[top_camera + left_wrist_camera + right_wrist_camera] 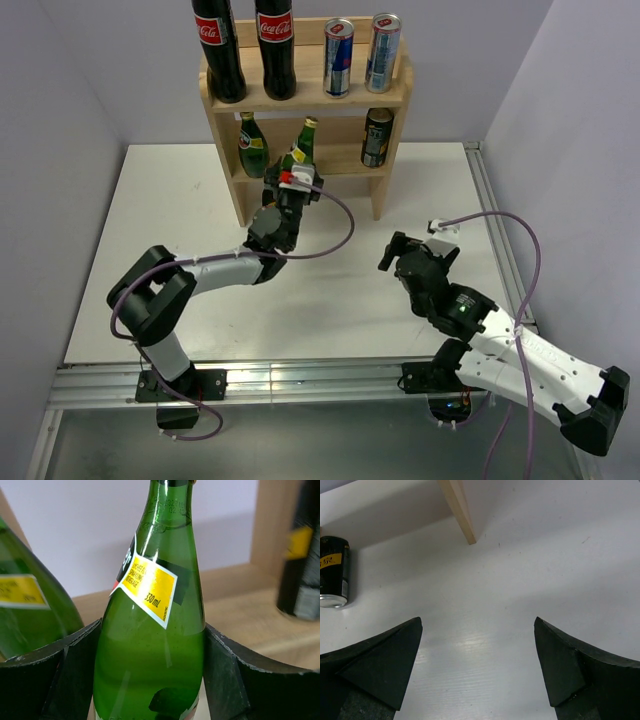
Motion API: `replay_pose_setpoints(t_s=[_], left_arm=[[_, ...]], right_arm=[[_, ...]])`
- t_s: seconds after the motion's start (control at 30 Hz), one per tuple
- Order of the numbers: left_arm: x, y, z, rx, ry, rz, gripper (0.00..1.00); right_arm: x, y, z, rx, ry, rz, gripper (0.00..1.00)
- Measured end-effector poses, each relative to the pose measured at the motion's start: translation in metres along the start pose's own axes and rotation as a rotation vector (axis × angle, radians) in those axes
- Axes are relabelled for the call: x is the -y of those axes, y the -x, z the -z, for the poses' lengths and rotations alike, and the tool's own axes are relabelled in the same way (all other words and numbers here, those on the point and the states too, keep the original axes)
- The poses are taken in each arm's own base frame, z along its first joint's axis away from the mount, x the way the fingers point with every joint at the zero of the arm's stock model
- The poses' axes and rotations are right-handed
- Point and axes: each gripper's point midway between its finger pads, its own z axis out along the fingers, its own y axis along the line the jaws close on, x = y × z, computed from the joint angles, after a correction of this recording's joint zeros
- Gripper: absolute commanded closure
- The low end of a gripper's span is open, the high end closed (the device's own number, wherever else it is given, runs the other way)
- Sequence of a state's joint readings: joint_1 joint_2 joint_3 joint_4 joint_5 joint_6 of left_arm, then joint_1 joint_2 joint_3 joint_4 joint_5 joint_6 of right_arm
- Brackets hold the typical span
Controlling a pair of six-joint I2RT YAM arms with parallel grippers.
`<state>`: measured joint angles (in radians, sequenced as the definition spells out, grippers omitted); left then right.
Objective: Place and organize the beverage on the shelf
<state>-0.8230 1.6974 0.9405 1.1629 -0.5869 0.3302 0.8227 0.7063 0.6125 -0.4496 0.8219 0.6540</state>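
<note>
Light: bright, even, overhead.
Glare: sheen on table (480, 645), streaks on green bottle (150, 645).
Blur: black can (300, 555) at 3 o'clock.
Shadow: soft, below shelf (460, 510), 10 o'clock.

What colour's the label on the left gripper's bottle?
Yellow label on the green bottle; best in left wrist view.

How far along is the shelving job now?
Done: two cola bottles and two cans stand on the shelf's top tier; one green bottle and a black can stand below. In hand: the left gripper holds a second green bottle between them. Left: release it. The right gripper is open.
</note>
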Motion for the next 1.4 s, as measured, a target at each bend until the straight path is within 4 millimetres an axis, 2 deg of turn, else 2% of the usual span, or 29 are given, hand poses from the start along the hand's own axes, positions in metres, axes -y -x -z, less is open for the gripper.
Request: replay_pose_setpoints(t_s=[0.1, 0.27, 0.47, 0.8, 1.0, 1.4], left_arm=[[-0.013, 0.003, -0.015, 0.021, 0.027, 0.025, 1.00], [-0.013, 0.005, -0.030, 0.044, 0.017, 0.066, 1.00], [-0.013, -0.010, -0.040, 0.036, 0.011, 0.107, 1.00], [-0.025, -0.016, -0.065, 0.069, 0.041, 0.189, 1.00], [-0.023, -0.019, -0.072, 0.081, 0.039, 0.199, 1.00], [-0.023, -0.021, -0.072, 0.114, 0.054, 0.252, 1.00]], right_arm=[[-0.001, 0.000, -0.003, 0.001, -0.006, 0.005, 0.00], [-0.005, -0.007, -0.012, -0.021, -0.016, 0.033, 0.00], [-0.010, -0.013, -0.021, -0.037, -0.016, 0.052, 0.00], [-0.018, -0.023, -0.034, -0.067, -0.012, 0.081, 0.00], [-0.020, -0.027, -0.040, -0.080, -0.010, 0.085, 0.00], [-0.025, -0.025, -0.042, -0.078, 0.007, 0.066, 0.00]])
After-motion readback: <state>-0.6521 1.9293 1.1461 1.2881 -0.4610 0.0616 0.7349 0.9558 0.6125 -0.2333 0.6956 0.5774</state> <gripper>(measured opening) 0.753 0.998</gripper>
